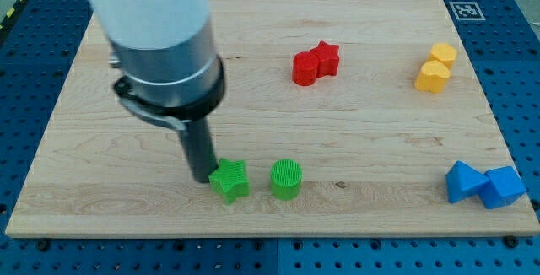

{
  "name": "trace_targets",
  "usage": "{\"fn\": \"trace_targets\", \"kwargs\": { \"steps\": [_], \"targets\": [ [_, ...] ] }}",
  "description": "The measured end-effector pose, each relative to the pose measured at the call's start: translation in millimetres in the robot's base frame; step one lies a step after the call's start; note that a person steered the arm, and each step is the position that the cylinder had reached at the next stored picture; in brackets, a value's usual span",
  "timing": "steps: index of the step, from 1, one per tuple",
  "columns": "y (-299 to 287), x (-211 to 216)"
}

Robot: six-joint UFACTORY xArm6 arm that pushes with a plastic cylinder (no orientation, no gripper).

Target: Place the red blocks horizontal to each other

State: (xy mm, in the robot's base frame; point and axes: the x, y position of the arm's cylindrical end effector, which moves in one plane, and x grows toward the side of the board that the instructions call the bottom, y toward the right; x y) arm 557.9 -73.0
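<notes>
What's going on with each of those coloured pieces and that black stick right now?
my tip: on the board, touching the green star's left side.
green star: flat, against the tip.
green cylinder: upright, alone, right of the star.
red cylinder and red star: touching, star slightly higher.
yellow blocks: paired, touching.
blue blocks: paired, touching.
wooden board: flat.

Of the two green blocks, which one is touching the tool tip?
The green star, on the view's left of the green cylinder. My tip sits against the star's left side; the cylinder stands apart.
</notes>
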Motion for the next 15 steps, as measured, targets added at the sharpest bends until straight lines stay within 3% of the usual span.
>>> {"fn": "trace_targets", "kwargs": {
  "steps": [3,5,8,9,10,11,13,14,15],
  "targets": [
    [18,-3],
    [18,-92],
    [187,-111],
    [232,-132],
    [241,-172],
    [207,-188],
    [45,-188],
    [13,-188],
    [33,-200]
  ]
}}
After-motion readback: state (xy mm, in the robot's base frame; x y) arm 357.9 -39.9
